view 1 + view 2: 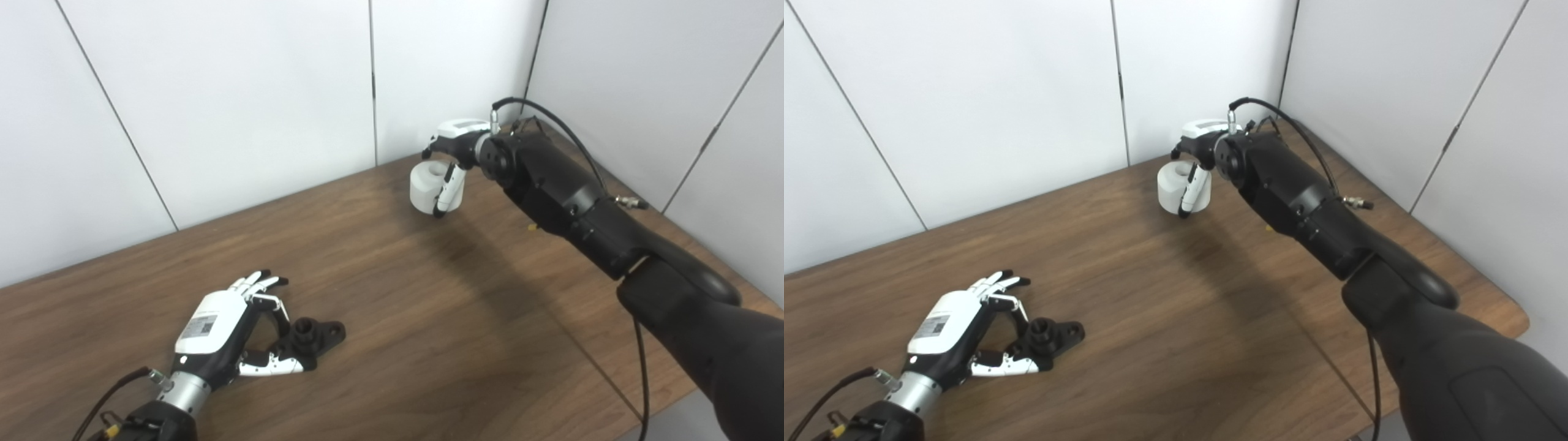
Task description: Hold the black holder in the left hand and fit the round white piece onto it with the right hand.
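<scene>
The black holder (315,335) lies flat on the wooden table at the near left, its short round stub pointing up. My left hand (220,318) rests beside it, open, with the thumb (272,366) along its near side and the fingers (263,283) spread above its left end. Whether a finger touches it is unclear. At the far side of the table my right hand (456,147) is open around the round white piece (424,190), a thick ring with a centre hole, flat on the tabletop.
White wall panels stand close behind the table (392,294) and along its right side. A small yellow bit (531,228) lies under the right forearm. The table's right corner (1519,321) is near the right arm, and a black cable (640,367) hangs from it.
</scene>
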You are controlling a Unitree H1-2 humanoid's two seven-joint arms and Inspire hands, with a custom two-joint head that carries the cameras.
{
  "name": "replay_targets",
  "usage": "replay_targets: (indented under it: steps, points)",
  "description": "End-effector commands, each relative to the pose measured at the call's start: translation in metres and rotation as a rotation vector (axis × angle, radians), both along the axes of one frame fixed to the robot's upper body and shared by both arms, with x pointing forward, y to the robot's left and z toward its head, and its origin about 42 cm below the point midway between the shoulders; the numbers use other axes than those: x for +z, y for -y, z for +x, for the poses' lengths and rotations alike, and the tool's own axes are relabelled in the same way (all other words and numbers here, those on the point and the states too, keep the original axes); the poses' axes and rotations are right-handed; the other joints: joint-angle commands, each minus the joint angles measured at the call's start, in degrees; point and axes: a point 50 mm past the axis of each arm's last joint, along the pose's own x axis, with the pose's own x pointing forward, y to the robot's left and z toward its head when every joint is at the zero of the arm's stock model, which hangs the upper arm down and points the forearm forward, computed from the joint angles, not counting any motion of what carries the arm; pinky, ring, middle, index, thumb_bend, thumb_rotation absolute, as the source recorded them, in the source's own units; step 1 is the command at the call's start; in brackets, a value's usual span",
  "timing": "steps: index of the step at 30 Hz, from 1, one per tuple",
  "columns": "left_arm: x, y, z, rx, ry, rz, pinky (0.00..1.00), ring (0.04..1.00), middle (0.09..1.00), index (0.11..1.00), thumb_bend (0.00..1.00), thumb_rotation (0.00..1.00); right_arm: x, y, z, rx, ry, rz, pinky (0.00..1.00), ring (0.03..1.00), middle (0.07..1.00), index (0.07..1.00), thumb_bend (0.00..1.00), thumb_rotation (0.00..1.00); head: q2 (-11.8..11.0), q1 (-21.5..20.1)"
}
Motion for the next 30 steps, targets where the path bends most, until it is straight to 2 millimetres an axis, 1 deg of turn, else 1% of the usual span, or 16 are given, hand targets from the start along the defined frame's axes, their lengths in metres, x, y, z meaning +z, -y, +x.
replay_targets:
  steps: [1, 7, 15, 17, 20, 21, 22, 23, 24, 26, 30]
  points:
    - [-0.042, -0.036, -0.014, 0.071, -0.132, 0.221, 0.95, 0.952, 0.873, 0.483, 0.52, 0.06, 0.036, 0.006, 0.005, -0.003, 0.086, -0.023, 0.93, 0.991, 0.986, 0.871, 0.99, 0.33, 0.1, 0.1]
    - [-0.041, -0.036, -0.014, 0.081, -0.15, 0.208, 0.97, 0.958, 0.872, 0.483, 0.52, 0.06, 0.034, 0.003, 0.006, 0.009, 0.082, -0.022, 0.93, 0.994, 0.977, 0.836, 0.97, 0.33, 0.2, 0.2]
    - [-0.041, -0.036, -0.016, 0.078, -0.144, 0.208, 0.96, 0.955, 0.873, 0.483, 0.52, 0.06, 0.03, 0.002, 0.006, 0.011, 0.072, -0.023, 0.94, 0.997, 0.976, 0.833, 0.97, 0.32, 0.5, 0.2]
    - [-0.042, -0.037, -0.016, 0.077, -0.142, 0.203, 0.95, 0.95, 0.869, 0.483, 0.52, 0.06, 0.028, 0.003, 0.005, 0.018, 0.078, -0.039, 0.94, 0.987, 0.968, 0.808, 0.97, 0.32, 0.5, 0.2]
    - [-0.042, -0.037, -0.016, 0.078, -0.143, 0.202, 0.95, 0.949, 0.867, 0.483, 0.52, 0.06, 0.027, 0.004, 0.003, 0.032, 0.11, -0.054, 0.91, 0.95, 0.926, 0.69, 0.9, 0.27, 0.5, 0.3]
    - [-0.042, -0.037, -0.017, 0.079, -0.145, 0.202, 0.95, 0.95, 0.867, 0.483, 0.52, 0.06, 0.025, 0.005, 0.002, 0.05, 0.147, -0.061, 0.9, 0.943, 0.917, 0.666, 0.88, 0.25, 0.6, 0.4]
    - [-0.042, -0.037, -0.017, 0.079, -0.146, 0.203, 0.96, 0.952, 0.868, 0.483, 0.52, 0.06, 0.024, 0.006, 0.001, 0.068, 0.179, -0.069, 0.86, 0.896, 0.867, 0.577, 0.71, 0.2, 0.6, 0.4]
    - [-0.042, -0.037, -0.017, 0.08, -0.146, 0.203, 0.96, 0.954, 0.868, 0.483, 0.52, 0.06, 0.022, 0.007, 0.001, 0.081, 0.201, -0.073, 0.82, 0.855, 0.825, 0.52, 0.6, 0.16, 0.6, 0.4]
    - [-0.042, -0.037, -0.017, 0.079, -0.146, 0.206, 0.96, 0.954, 0.868, 0.483, 0.52, 0.06, 0.021, 0.008, 0.0, 0.097, 0.232, -0.081, 0.8, 0.842, 0.811, 0.501, 0.56, 0.15, 0.6, 0.3]
    - [-0.042, -0.037, -0.017, 0.077, -0.143, 0.209, 0.96, 0.953, 0.868, 0.483, 0.52, 0.06, 0.018, 0.009, -0.001, 0.114, 0.27, -0.087, 0.78, 0.814, 0.767, 0.484, 0.53, 0.14, 0.6, 0.3]
    - [-0.043, -0.036, -0.017, 0.075, -0.136, 0.205, 0.96, 0.946, 0.867, 0.483, 0.52, 0.06, 0.016, 0.009, -0.002, 0.123, 0.312, -0.09, 0.8, 0.814, 0.746, 0.48, 0.53, 0.14, 0.8, 0.4]
